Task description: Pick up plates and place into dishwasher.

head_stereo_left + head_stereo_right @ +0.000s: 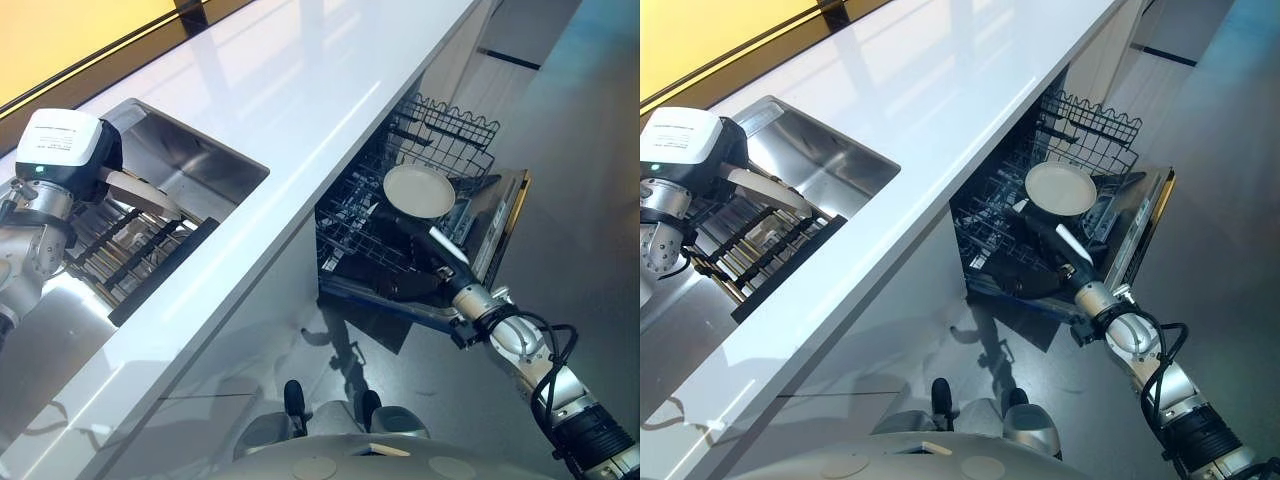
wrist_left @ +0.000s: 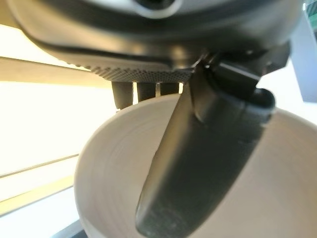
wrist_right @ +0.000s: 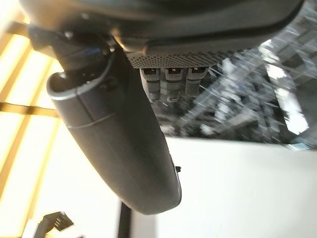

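Right hand (image 1: pixel 1045 238) is open and empty over the dishwasher rack (image 1: pixel 1085 125), where a plate sits; left hand (image 2: pixel 198 163) grips a second plate (image 2: pixel 109 183) above the sink (image 1: pixel 200 160). Rigid, slick, breakable: hold by rim.

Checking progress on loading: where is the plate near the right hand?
The plate is beside the open right hand, resting in the open dishwasher's lower rack, on the robot's right below the white counter.

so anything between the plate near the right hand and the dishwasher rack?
Nothing visible. The right hand is empty; the round white plate rests in the open dishwasher's dark wire rack, with only open rack wires below it.
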### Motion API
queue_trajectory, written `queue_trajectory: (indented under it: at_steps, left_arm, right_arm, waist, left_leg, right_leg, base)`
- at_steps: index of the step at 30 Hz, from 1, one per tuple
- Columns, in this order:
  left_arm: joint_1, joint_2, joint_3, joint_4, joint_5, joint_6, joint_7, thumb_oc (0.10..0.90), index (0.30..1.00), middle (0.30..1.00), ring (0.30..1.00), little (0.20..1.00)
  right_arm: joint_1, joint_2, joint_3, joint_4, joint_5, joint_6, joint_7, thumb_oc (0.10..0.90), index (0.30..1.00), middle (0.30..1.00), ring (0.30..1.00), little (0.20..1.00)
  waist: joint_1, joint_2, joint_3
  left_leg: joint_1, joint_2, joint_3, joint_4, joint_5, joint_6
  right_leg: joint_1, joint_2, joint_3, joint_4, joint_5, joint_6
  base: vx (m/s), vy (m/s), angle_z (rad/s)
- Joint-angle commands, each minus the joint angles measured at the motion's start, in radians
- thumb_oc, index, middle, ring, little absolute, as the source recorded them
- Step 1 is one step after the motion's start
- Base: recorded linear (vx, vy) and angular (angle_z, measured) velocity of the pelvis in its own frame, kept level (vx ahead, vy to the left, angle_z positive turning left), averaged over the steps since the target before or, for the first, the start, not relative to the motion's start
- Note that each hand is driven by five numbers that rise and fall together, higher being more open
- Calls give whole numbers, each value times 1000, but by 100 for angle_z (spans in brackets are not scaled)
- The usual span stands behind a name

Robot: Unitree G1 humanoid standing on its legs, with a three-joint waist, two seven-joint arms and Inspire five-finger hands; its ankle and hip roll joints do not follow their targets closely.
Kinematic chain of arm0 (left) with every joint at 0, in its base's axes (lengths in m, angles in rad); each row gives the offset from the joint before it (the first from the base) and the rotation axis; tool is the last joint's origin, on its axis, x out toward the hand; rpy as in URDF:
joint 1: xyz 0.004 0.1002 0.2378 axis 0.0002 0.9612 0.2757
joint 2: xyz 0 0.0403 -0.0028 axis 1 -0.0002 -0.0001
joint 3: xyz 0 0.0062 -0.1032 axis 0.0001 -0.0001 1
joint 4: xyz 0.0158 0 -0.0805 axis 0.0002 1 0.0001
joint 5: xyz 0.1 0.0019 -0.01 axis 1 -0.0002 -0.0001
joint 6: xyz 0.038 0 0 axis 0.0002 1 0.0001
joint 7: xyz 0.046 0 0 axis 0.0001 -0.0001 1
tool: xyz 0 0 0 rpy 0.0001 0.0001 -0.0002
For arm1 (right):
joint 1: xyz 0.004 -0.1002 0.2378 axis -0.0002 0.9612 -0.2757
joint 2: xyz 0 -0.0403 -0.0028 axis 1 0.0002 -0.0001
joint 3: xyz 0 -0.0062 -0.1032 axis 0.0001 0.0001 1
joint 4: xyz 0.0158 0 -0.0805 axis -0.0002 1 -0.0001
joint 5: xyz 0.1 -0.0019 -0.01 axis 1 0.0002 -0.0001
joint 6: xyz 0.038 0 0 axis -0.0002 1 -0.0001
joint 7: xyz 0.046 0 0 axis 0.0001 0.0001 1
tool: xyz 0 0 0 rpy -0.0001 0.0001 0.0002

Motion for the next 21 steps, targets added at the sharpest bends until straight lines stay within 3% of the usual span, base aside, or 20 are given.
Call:
queue_trajectory:
  at_steps: [1,8,11,21]
  left_arm:
    - [-79,47,189,-61,-109,-35,180,100,300,300,300,200]
    - [-81,28,277,-254,-157,-62,208,100,300,300,300,200]
    - [-107,5,280,-339,-170,-78,188,100,300,300,300,200]
    - [-213,-90,205,-558,-251,-101,53,100,300,300,300,200]
  right_arm:
    - [-131,-36,-93,-144,-102,-158,-191,800,900,900,900,900]
    - [-234,-72,-138,-193,-235,-181,-352,800,900,900,900,900]
    - [-305,-80,-121,-214,-237,-192,-327,800,900,900,900,900]
    - [-515,-33,36,-267,-217,-96,-216,800,900,900,900,900]
  waist:
    - [0,40,-144]
    - [20,35,-159]
    - [32,29,-165]
    - [75,12,-184]
  left_leg:
    - [41,-33,-31,1,-109,-2]
    - [42,-27,-46,1,-112,-10]
    - [43,-25,-55,1,-112,-13]
    - [43,-24,-88,1,-103,-25]
  right_leg:
    - [-55,63,-15,0,66,13]
    - [-43,68,-23,-6,57,6]
    - [-37,68,-28,-5,52,3]
    - [-16,64,-63,-14,48,-2]
  base:
    - [-32,-25,2]
    - [-40,-30,1]
    - [-37,-37,2]
    - [-31,-40,13]
